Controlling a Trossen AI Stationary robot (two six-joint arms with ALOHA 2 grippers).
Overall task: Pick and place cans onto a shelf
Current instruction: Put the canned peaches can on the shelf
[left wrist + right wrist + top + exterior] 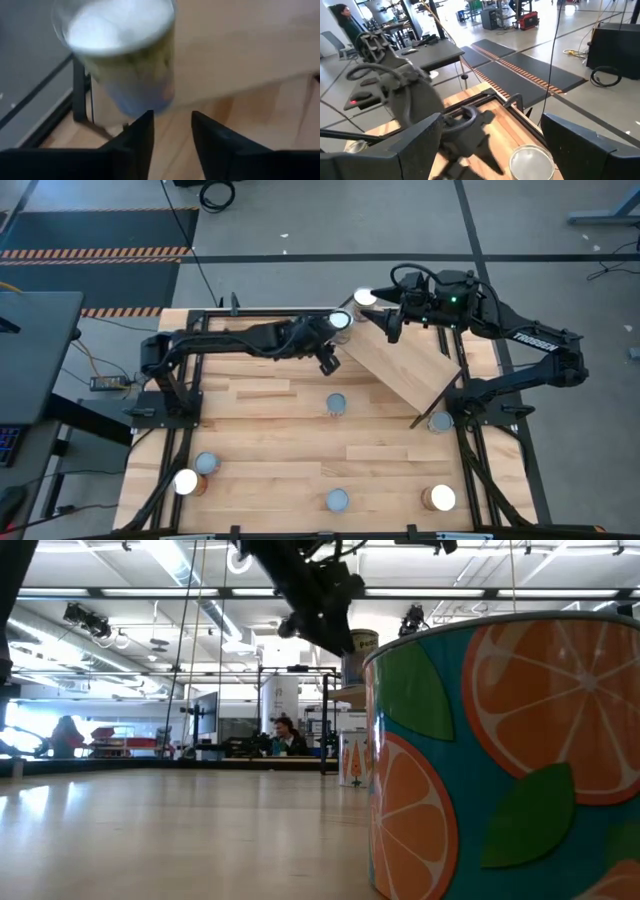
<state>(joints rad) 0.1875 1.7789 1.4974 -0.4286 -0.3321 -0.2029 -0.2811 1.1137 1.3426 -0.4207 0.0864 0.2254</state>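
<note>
1. Raised, angled light-wood plank shelf (400, 365) sits at the table's far right; two silver-topped cans at its far end.
2. Left gripper (328, 358) at the shelf's far left corner, fingers (142, 132) apart, just beside a white-topped can (340, 320).
3. Right gripper (385, 320) over the shelf's far edge, fingers spread, round silver-topped tin (530, 161) below them.
4. Six more small tins (336, 404) stand on the butcher-block tabletop (270, 450).

A light-wood plank shelf (400, 360) is set raised and angled at the table's far side. Two cans are seen at its far end: one (340, 320) at the left corner, one (365, 298) just beyond. Six more cans are scattered on the tabletop, including one (336, 404) near the shelf's front.
</note>
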